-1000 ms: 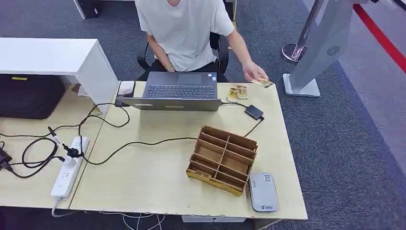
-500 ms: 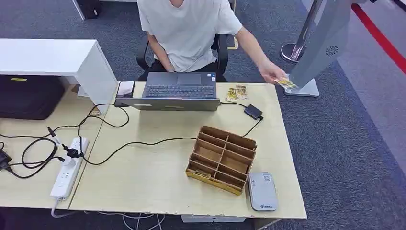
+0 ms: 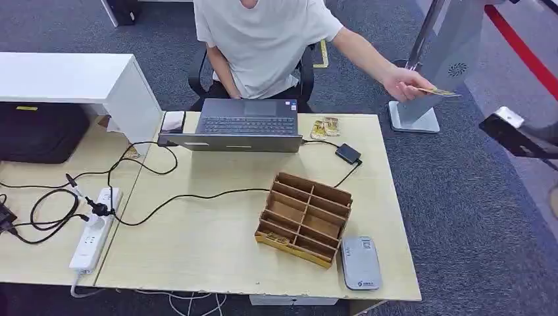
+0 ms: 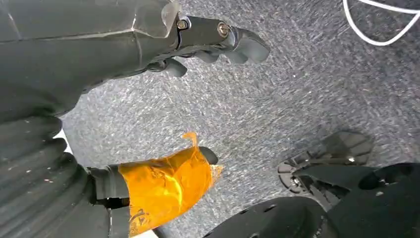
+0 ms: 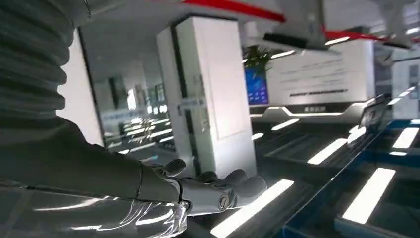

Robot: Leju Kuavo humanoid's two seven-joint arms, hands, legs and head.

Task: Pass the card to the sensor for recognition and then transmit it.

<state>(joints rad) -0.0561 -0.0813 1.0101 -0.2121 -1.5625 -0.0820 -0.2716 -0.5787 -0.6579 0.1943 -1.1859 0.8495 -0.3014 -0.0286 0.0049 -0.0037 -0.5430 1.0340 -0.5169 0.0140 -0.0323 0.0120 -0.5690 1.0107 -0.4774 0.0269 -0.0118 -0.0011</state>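
Observation:
A person seated behind the desk holds a yellowish card out past the table's far right corner, above the carpet. My right hand comes in at the right edge of the head view, a little nearer than the card and apart from it. In the right wrist view that right hand has its fingers stretched out and holds nothing. My left hand hangs over the floor, fingers apart from the orange-taped thumb, empty. A grey card reader lies at the table's near right corner.
A wooden compartment box stands beside the reader. A laptop, more cards and a small black device sit at the far side. Cables and a power strip lie on the left. A grey stand rises at the far right.
The person's hand has carried the card from the table's far right corner rightward and higher, off the table. My right hand has come into the head view at the right edge.

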